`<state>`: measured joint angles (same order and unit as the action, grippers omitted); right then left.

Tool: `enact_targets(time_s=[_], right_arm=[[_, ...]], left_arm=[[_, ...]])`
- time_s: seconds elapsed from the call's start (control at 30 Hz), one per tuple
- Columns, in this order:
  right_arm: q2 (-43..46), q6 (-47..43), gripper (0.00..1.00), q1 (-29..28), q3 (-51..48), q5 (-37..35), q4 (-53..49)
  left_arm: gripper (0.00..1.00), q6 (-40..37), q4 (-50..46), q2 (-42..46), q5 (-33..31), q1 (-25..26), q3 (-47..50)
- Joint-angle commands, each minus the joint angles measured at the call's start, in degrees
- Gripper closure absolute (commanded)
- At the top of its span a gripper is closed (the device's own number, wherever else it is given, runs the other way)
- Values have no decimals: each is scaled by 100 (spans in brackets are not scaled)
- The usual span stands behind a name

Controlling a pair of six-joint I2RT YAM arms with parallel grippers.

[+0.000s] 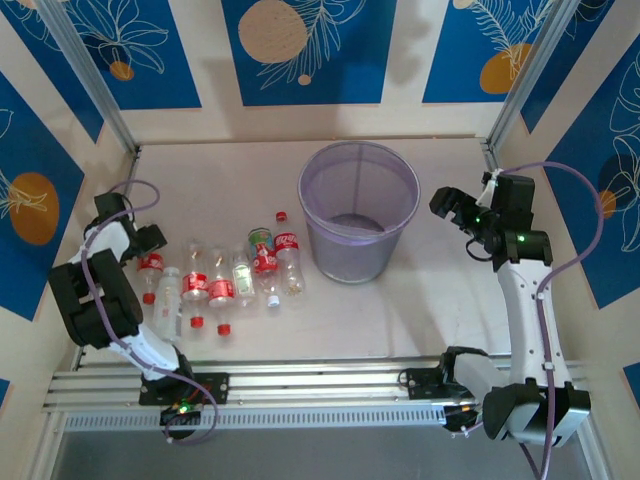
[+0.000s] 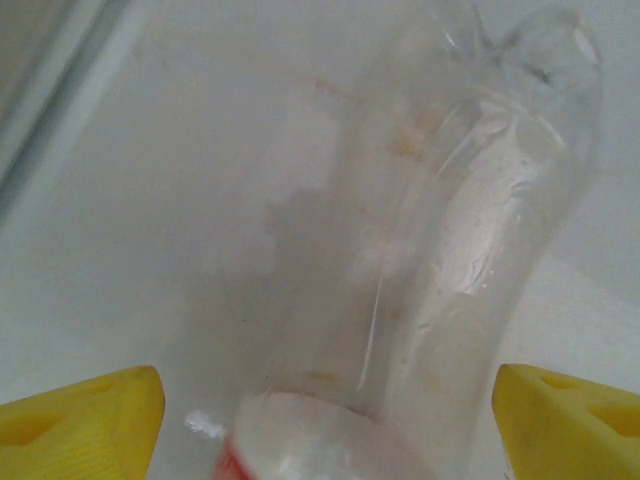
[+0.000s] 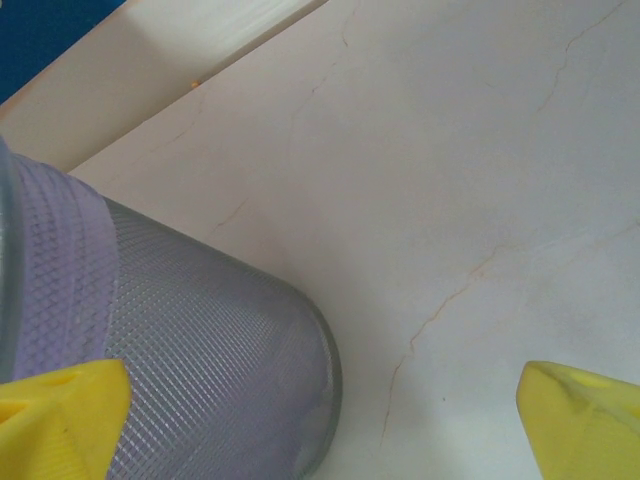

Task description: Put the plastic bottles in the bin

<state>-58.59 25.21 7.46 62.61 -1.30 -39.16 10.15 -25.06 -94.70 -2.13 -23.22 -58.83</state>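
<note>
Because the leftmost bottle (image 2: 430, 300) lies lengthwise straight out from the left gripper (image 1: 141, 244), its long axis at right angles to the line between the spread yellow fingers (image 2: 80, 420), the grasp looks lined up: one finger either side, neither clearly touching. It rests on the table (image 1: 440, 310) at the left end of a row of bottles (image 1: 225, 278), well left of the bin (image 1: 350, 258) (seemingly empty from above). The right gripper (image 1: 452, 206) hangs wide apart beside the bin, holding nothing — the left arm is plainly nearer.
</note>
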Motion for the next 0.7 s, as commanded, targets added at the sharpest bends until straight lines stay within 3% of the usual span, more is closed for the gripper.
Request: enact_targets(time_s=[0.0,0.1,0.33,0.67], right_arm=[[115,78,1,-26,246,129,-127],[140,105,1,-37,337,138,-119],[159,43,0,-78,578,203,-201],[146,-29,1,-421,1123,182,-375]], left_arm=[[14,-55,-84,-230,271,112,-112],[13,-117,-151,-396,257,287,-129],[38,37,-113,-410,205,403,-130],[50,60,-550,275,248,570,-953]])
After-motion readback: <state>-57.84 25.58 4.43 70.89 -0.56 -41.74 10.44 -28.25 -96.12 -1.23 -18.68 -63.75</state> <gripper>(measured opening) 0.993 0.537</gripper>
